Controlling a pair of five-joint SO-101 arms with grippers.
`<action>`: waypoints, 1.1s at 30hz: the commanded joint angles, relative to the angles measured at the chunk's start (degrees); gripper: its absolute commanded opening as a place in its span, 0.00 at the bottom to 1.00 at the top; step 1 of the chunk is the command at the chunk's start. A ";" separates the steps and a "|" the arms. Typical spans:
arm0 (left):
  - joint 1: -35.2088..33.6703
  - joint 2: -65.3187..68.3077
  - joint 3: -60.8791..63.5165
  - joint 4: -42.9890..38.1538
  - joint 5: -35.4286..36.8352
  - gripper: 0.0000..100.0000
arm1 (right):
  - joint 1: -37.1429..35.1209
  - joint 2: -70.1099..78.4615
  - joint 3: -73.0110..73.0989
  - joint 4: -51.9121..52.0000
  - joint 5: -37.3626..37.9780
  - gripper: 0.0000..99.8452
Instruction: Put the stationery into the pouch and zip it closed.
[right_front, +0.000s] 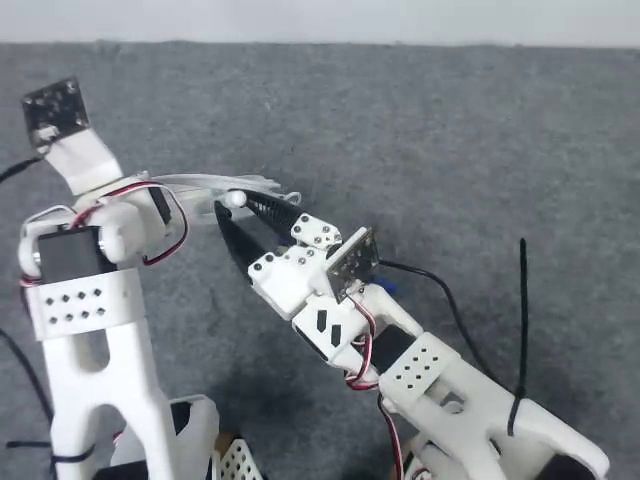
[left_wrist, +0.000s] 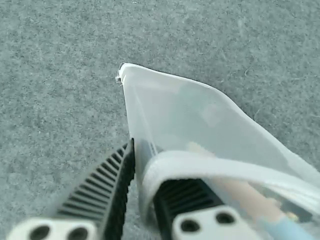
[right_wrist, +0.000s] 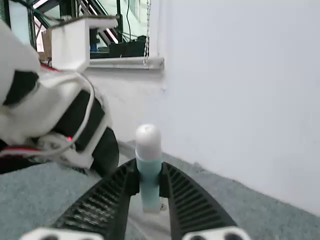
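Observation:
A translucent pouch (left_wrist: 190, 115) hangs above the grey mat, and my left gripper (left_wrist: 145, 160) is shut on its zipper edge. From the high view the pouch (right_front: 200, 182) juts out from the left arm toward the centre. My right gripper (right_wrist: 149, 172) is shut on a pen (right_wrist: 148, 160) with a light blue body and a white cap. In the high view that pen's cap (right_front: 236, 198) sits right at the pouch's opening, with the right gripper (right_front: 240, 210) behind it. A pale pen (left_wrist: 235, 192) shows through the pouch wall.
The grey mat (right_front: 450, 140) spreads open to the back and right. A black cable (right_front: 521, 330) runs along the right arm's base. The left arm's white body (right_wrist: 55, 115) stands close beside the right gripper. A white wall (right_wrist: 240, 90) lies beyond the table.

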 joint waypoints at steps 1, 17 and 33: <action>0.35 -0.79 -0.66 -2.02 -0.44 0.01 | -1.01 -0.04 -0.53 -0.57 -0.26 0.01; 0.35 -0.62 -0.66 -2.02 -0.44 0.01 | -6.55 -0.75 -0.26 11.65 6.68 0.20; -3.96 -0.70 0.22 -3.69 0.88 0.01 | -6.29 -13.14 -1.67 28.18 6.59 0.18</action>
